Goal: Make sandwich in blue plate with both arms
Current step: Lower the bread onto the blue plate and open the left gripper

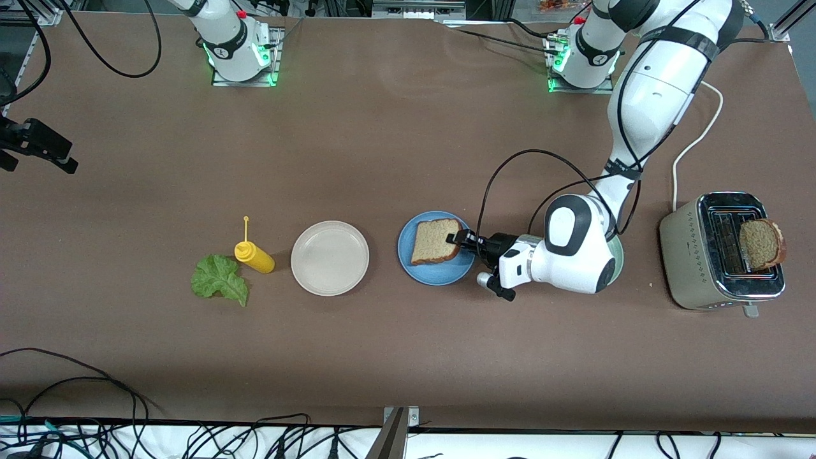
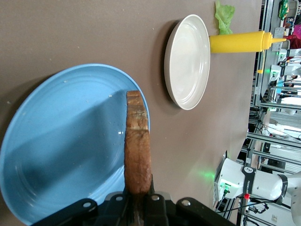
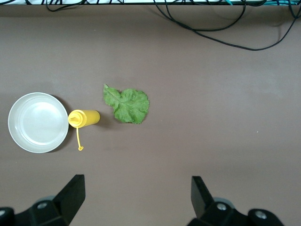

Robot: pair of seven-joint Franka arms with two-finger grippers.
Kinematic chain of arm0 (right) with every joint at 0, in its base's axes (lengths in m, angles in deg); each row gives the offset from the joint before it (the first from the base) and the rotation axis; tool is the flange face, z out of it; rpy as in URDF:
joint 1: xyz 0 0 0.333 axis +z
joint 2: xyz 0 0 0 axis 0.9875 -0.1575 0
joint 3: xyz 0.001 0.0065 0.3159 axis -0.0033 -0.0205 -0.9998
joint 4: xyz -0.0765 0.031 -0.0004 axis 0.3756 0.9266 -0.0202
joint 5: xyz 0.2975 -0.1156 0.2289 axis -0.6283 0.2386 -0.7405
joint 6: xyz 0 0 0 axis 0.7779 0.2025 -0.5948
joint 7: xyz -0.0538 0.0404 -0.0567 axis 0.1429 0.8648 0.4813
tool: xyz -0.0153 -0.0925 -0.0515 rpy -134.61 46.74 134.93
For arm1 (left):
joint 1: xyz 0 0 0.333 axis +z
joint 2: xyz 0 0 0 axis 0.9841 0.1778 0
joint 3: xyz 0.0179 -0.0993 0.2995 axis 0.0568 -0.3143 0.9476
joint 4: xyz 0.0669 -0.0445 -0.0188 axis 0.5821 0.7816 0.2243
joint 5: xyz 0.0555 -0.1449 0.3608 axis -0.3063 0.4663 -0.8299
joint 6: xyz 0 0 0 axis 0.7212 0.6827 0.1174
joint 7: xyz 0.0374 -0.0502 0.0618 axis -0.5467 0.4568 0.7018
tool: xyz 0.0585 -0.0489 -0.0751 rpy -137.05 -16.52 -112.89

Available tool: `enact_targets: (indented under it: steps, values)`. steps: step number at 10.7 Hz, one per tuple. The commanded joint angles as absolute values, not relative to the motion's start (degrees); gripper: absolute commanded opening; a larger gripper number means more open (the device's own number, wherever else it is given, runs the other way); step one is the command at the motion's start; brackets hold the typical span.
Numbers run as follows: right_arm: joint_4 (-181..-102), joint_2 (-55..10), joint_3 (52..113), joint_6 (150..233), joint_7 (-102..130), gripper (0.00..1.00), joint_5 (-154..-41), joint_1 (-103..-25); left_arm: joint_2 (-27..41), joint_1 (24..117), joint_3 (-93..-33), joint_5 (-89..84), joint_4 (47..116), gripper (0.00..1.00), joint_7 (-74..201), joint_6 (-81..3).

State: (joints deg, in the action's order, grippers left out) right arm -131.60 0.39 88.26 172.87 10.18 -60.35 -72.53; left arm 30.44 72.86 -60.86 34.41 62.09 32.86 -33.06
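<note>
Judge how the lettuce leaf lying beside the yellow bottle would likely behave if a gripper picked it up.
The lettuce leaf looks thin and ruffled, so probably floppy and light. Lying flat on the table, it may be hard to pinch, and could tear.

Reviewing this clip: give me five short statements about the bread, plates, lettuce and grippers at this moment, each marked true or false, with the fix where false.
1. The left gripper is shut on a bread slice over the blue plate. True.
2. The lettuce leaf already lies on the blue plate. False: it lies on the table beside the yellow squeeze bottle.
3. A second bread slice stands in the toaster. True.
4. The right gripper holds the lettuce. False: it is open, empty, above the table.
5. The beige-white plate holds bread. False: it holds nothing.
</note>
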Motion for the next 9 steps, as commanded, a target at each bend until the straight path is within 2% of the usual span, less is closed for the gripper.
enact_targets:
  steps: [1,6,7,8,9]
  values:
    - [-130.7,0.4,88.3,171.9,11.2,1.0,-61.3,-72.8,32.0,72.5,-60.5,36.4,60.2,0.0,30.1,-32.9]
    - [-130.7,0.3,88.2,171.8,11.3,1.0,-61.3,-72.6,32.0,72.1,-60.5,39.9,60.8,0.0,27.6,-32.8]
    - [-130.7,0.2,88.2,171.8,11.3,1.0,-61.3,-72.6,32.1,72.1,-60.5,39.5,60.8,0.08,27.5,-32.8]
    - [-130.8,0.2,88.2,171.8,11.3,1.0,-61.3,-72.4,32.1,72.4,-60.4,39.0,60.9,0.38,27.5,-32.7]
    - [-130.8,0.1,88.2,171.8,11.4,1.0,-61.2,-72.2,31.9,72.6,-60.4,38.8,61.0,0.99,27.5,-32.5]
